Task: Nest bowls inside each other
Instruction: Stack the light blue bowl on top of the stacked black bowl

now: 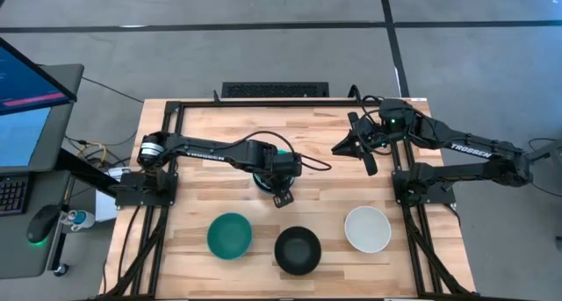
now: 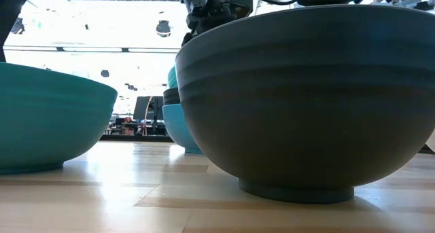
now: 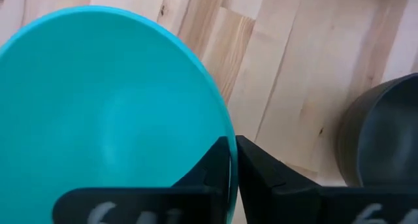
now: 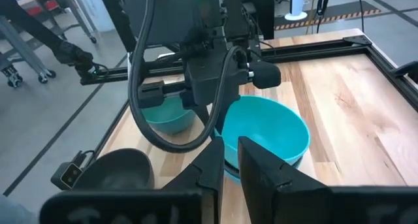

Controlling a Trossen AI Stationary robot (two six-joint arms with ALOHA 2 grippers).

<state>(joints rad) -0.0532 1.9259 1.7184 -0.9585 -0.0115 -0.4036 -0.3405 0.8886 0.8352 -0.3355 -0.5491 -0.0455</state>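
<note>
A light cyan bowl (image 3: 111, 106) fills my left wrist view, and my left gripper (image 3: 233, 145) is shut on its rim. The high view puts that gripper (image 1: 274, 175) at the table's centre, over a stack (image 1: 262, 183). In the low view the stack shows a blue bowl (image 2: 182, 130) at the bottom, a black one (image 2: 170, 96) in it and the cyan one (image 2: 172, 77) on top. A dark teal bowl (image 1: 230, 235), a black bowl (image 1: 298, 250) and a white bowl (image 1: 367, 229) stand in a row near the near edge. My right gripper (image 1: 358, 145) is slightly open and raised at the right, touching nothing. My left gripper pinches the cyan bowl's rim (image 3: 224, 116), one finger (image 3: 209, 168) inside the bowl and the other finger (image 3: 268, 175) outside its wall. It comes from above, pointing down. The bowl stays open side up over the stack; whether it rests in the black bowl I cannot tell.
The black frame rail (image 1: 263, 103) runs along the table's far side, and both arm bases stand at the table's left and right edges. Bare wood lies between the stack and the row of three bowls. A monitor (image 1: 26, 99) stands off the table to the left.
</note>
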